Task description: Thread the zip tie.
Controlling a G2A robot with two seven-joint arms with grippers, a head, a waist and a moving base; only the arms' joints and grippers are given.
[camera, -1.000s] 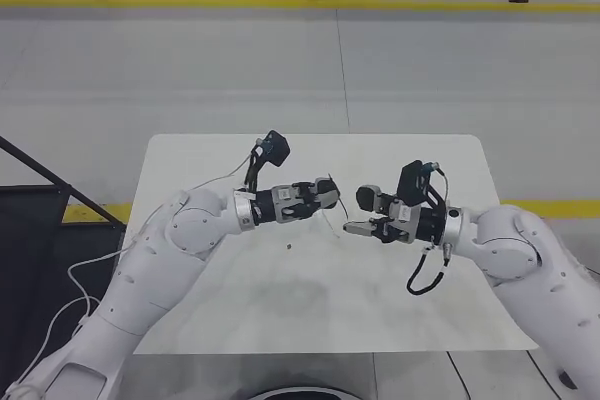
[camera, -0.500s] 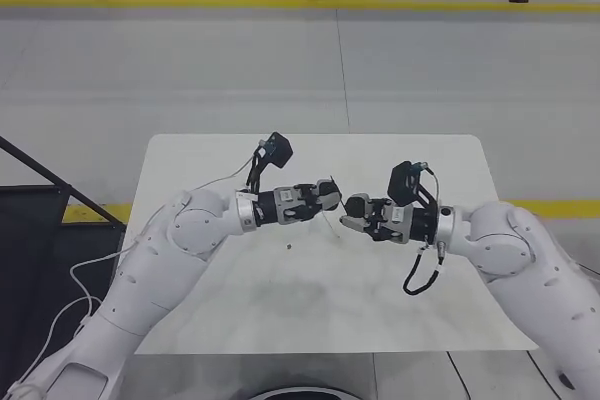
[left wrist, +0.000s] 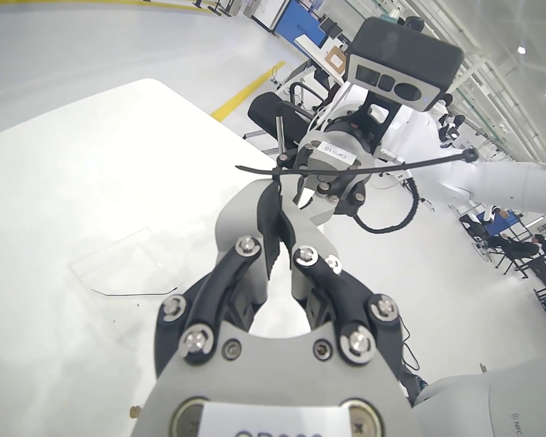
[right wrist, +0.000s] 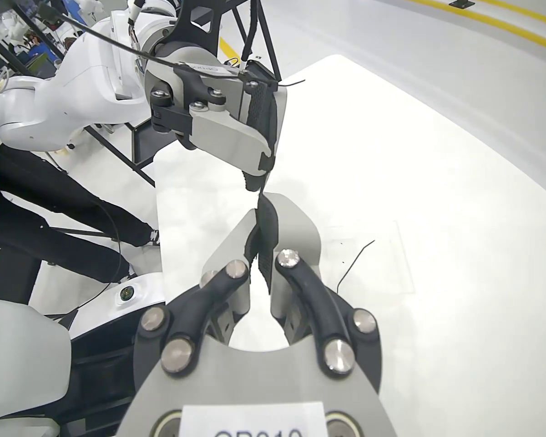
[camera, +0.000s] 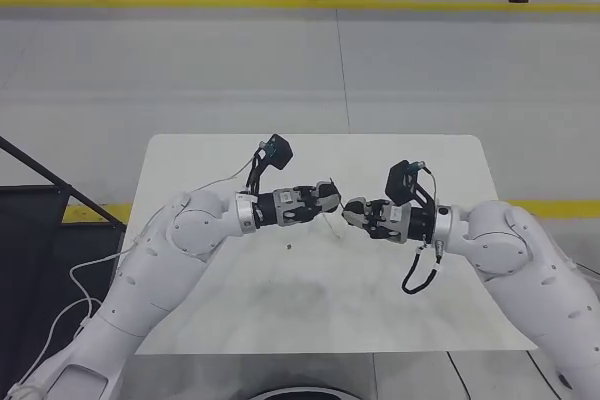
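Observation:
A thin black zip tie (left wrist: 391, 166) is held in the air above the middle of the white table (camera: 410, 300). My left gripper (camera: 332, 195) is shut on the zip tie near its thin end, and a short tail pokes out past the fingers. From there the long part (right wrist: 118, 47) runs out to the tie's head. My right gripper (camera: 348, 212) is shut, tip to tip with the left gripper (right wrist: 268, 138). A thin black strand runs from the left gripper into the right gripper's (right wrist: 261, 211) fingertips. In the left wrist view the right gripper (left wrist: 307, 193) sits just behind the tie.
A second thin black tie (right wrist: 356, 260) lies on a clear flat sheet (right wrist: 382, 252) on the table under the grippers. It also appears in the left wrist view (left wrist: 136, 294). A black frame stands off the table's left side.
My right gripper was open one second ago; it has shut almost in place, beside the left gripper's tips. The left arm has hardly moved.

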